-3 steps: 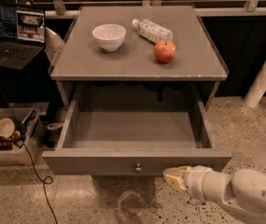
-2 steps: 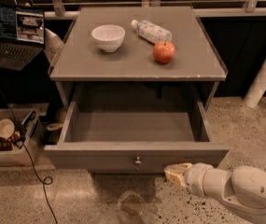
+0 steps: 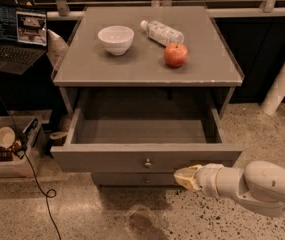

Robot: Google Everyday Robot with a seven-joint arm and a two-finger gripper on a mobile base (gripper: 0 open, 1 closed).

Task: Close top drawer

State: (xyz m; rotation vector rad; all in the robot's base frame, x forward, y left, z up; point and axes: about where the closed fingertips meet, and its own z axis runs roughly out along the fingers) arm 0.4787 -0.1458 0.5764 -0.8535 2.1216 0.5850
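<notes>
The top drawer (image 3: pixel 107 158) of the grey cabinet stands pulled out, its shallow grey box empty inside. Its flat front carries a small round metal knob (image 3: pixel 147 162) at centre. My gripper (image 3: pixel 184 177) comes in from the lower right on a white arm. Its tan tip sits against the lower edge of the drawer front, right of the knob.
On the cabinet top (image 3: pixel 82 74) are a white bowl (image 3: pixel 115 39), a plastic bottle (image 3: pixel 162 32) lying on its side and a red apple (image 3: pixel 175 54). A laptop (image 3: pixel 17 36) is at left, a box of items (image 3: pixel 2 149) and a cable (image 3: pixel 37 184) on the floor.
The gripper has moved slightly toward the cabinet, still at the drawer front's lower right. The drawer front has moved slightly back toward the cabinet.
</notes>
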